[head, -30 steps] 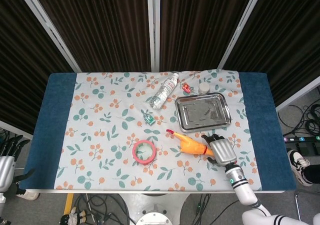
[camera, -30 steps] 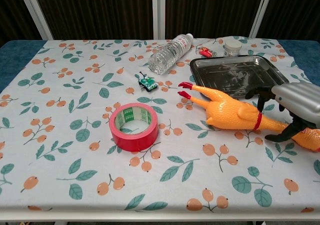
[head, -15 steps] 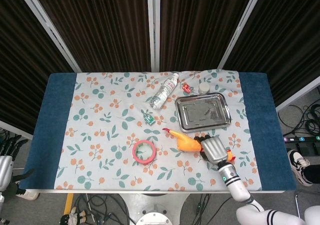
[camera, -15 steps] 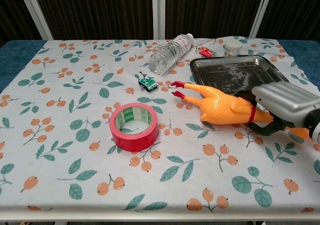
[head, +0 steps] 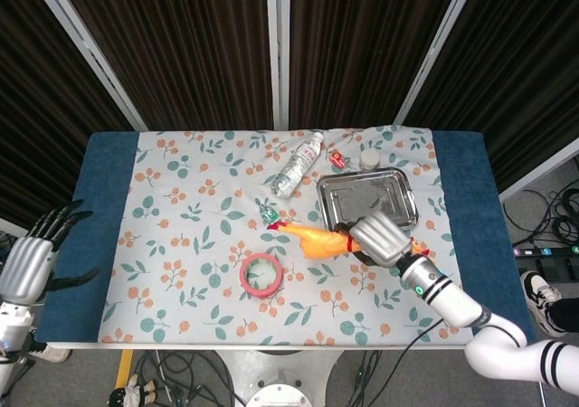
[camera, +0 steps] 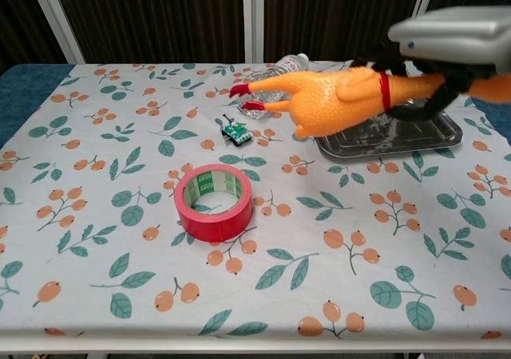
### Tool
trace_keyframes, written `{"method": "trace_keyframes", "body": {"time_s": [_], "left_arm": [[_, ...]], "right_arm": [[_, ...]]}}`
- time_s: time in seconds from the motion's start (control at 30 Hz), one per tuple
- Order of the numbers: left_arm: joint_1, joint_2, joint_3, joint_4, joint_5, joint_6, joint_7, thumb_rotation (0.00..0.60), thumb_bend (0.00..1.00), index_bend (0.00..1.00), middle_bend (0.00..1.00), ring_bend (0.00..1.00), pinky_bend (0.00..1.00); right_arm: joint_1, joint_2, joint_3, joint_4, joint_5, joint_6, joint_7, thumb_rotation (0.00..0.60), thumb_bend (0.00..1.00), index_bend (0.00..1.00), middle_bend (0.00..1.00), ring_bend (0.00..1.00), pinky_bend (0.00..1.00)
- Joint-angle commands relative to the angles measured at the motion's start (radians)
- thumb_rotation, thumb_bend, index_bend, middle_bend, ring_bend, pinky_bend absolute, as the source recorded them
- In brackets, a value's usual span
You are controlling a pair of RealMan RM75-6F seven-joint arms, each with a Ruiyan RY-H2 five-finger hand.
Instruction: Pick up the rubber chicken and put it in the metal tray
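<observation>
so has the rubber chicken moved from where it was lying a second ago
Yes. The right hand has lifted the rubber chicken off the cloth; its feet, previously near the metal tray, now hang above the small green toy.

Rubber chicken covers most of the plastic bottle & the metal tray far side in chest view. Right hand cut off by frame edge. Small items by tray: too small to tell.

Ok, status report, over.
Right hand holds chicken, lifted off table. Left hand open, moving in over table edge. Tray empty, path clear.
</observation>
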Motion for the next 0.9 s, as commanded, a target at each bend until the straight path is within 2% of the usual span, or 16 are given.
{"method": "trace_keyframes", "body": {"time_s": [0.03, 0.2, 0.37, 0.57, 0.7, 0.9], "left_arm": [[-0.081, 0.010, -0.044, -0.056, 0.001, -0.076, -0.047, 0.600, 0.00, 0.23, 0.19, 0.12, 0.16], [-0.173, 0.002, -0.088, -0.123, -0.070, -0.194, -0.089, 0.600, 0.00, 0.21, 0.19, 0.12, 0.16], [-0.237, 0.009, -0.121, -0.188, -0.168, -0.300, -0.115, 0.600, 0.00, 0.19, 0.17, 0.12, 0.17], [-0.308, 0.023, -0.147, -0.228, -0.316, -0.434, -0.065, 0.600, 0.00, 0.18, 0.17, 0.12, 0.18], [-0.346, 0.027, -0.160, -0.244, -0.411, -0.494, -0.018, 0.600, 0.00, 0.18, 0.17, 0.12, 0.18], [-0.362, 0.067, -0.169, -0.274, -0.454, -0.554, -0.054, 0.600, 0.00, 0.18, 0.17, 0.12, 0.18]], "right_arm": [[0.136, 0.109, 0.084, -0.099, 0.062, -0.134, -0.014, 0.600, 0.71, 0.64, 0.57, 0.56, 0.84], [0.260, 0.141, 0.127, -0.111, 0.128, -0.204, -0.072, 0.600, 0.71, 0.64, 0.57, 0.56, 0.84], [0.378, 0.135, 0.125, -0.105, 0.261, -0.238, -0.141, 0.600, 0.71, 0.64, 0.57, 0.56, 0.84], [0.525, 0.065, 0.064, -0.083, 0.487, -0.166, -0.268, 0.600, 0.71, 0.64, 0.57, 0.56, 0.84], [0.633, -0.008, 0.012, -0.059, 0.658, -0.079, -0.362, 0.600, 0.71, 0.64, 0.57, 0.56, 0.84], [0.759, -0.073, -0.030, -0.030, 0.851, 0.002, -0.451, 0.600, 0.71, 0.64, 0.57, 0.56, 0.83]]}}
